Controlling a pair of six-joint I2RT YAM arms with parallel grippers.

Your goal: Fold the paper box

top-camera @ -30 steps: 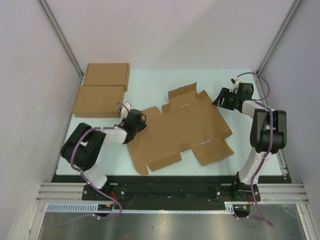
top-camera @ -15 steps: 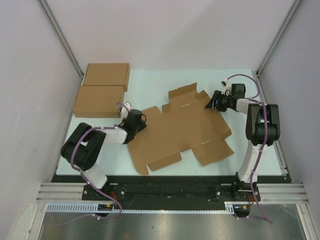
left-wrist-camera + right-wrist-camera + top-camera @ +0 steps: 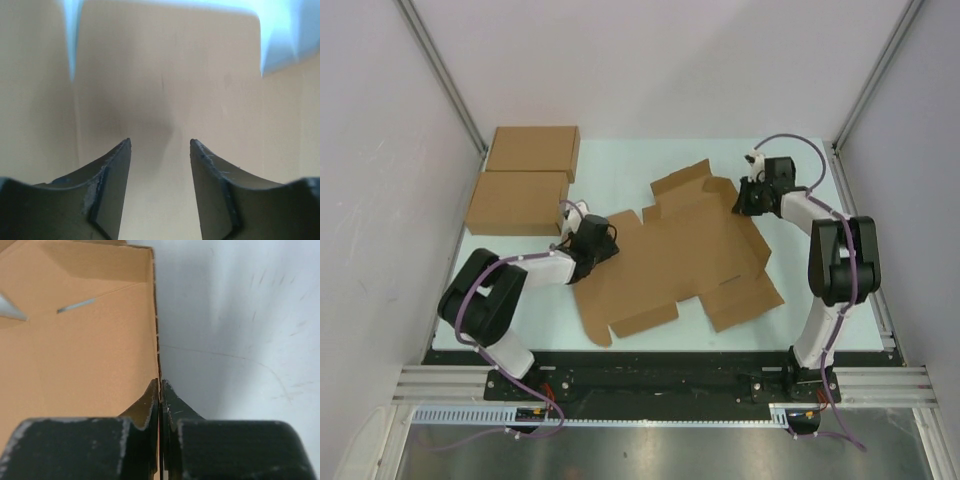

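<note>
**Right gripper pinching the box edge, left one open over the sheet**

The paper box [image 3: 675,250] is still basically a flat cut-out sheet. It's spread over the middle of the pale table [image 3: 620,165], with its tabs sticking out toward the top and bottom of the frame.

The right gripper [image 3: 747,197] is at the sheet's upper right corner, clamped shut on the cardboard edge. In the right wrist view that edge runs straight down between the two closed fingers [image 3: 150,400], brown sheet on the left and table on the right.

The left gripper [image 3: 605,243] is at the sheet's left edge with its jaws apart and nothing between them, just cardboard below in its wrist view.

Two made-up boxes [image 3: 525,178] sit in the upper left, well apart from the sheet.
</note>
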